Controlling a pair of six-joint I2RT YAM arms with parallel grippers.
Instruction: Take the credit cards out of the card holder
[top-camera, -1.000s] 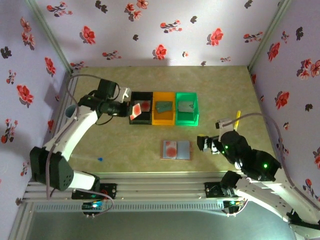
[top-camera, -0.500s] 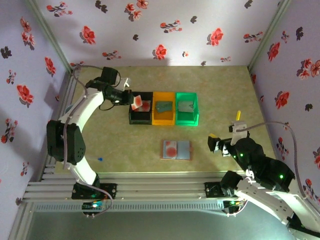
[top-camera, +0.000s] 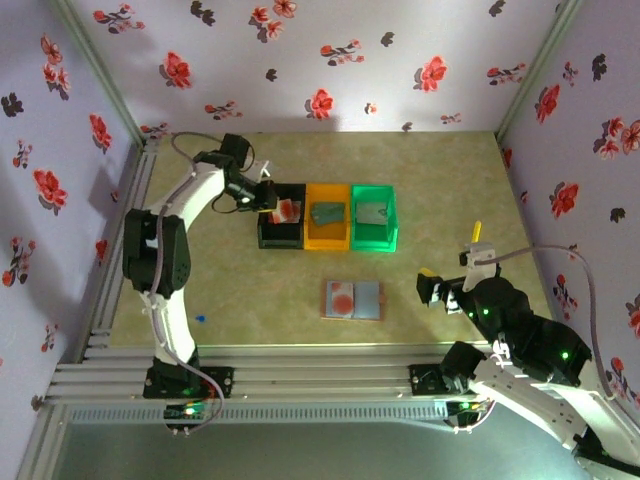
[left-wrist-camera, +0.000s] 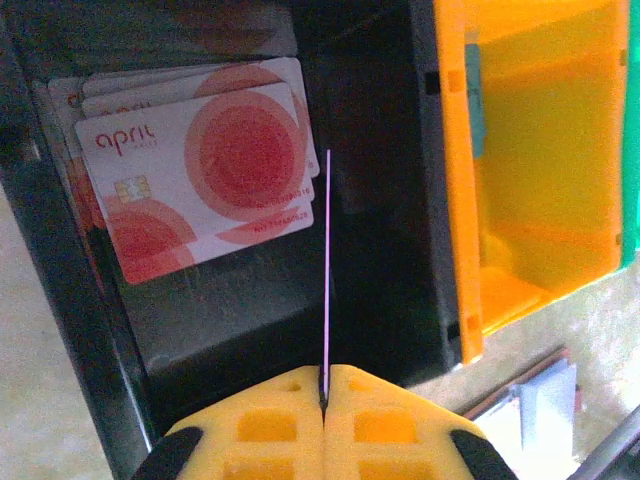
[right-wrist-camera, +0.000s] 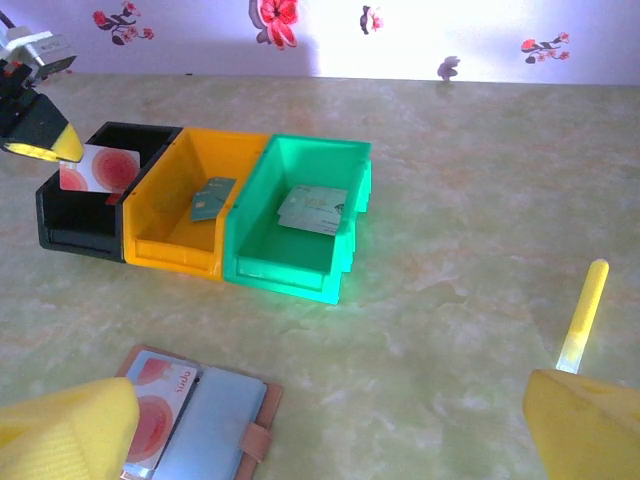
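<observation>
Reaching farther across the bench (top-camera: 450, 180) than a second ago, the left arm (top-camera: 190, 205) carries the left hand (top-camera: 270, 199) over the black bin (top-camera: 270, 240) — fingers (left-wrist-camera: 265, 425) pressed together on a credit card (left-wrist-camera: 327, 250), which shows edge-on as a thin line. The right hand (top-camera: 432, 288), spread wide, has drawn back rightward from the card holder (top-camera: 366, 299), lying open with a tucked card (top-camera: 341, 298) in its left half. Stacked cards (left-wrist-camera: 200, 170) overlap in the black bin — their number is hard to tell.
</observation>
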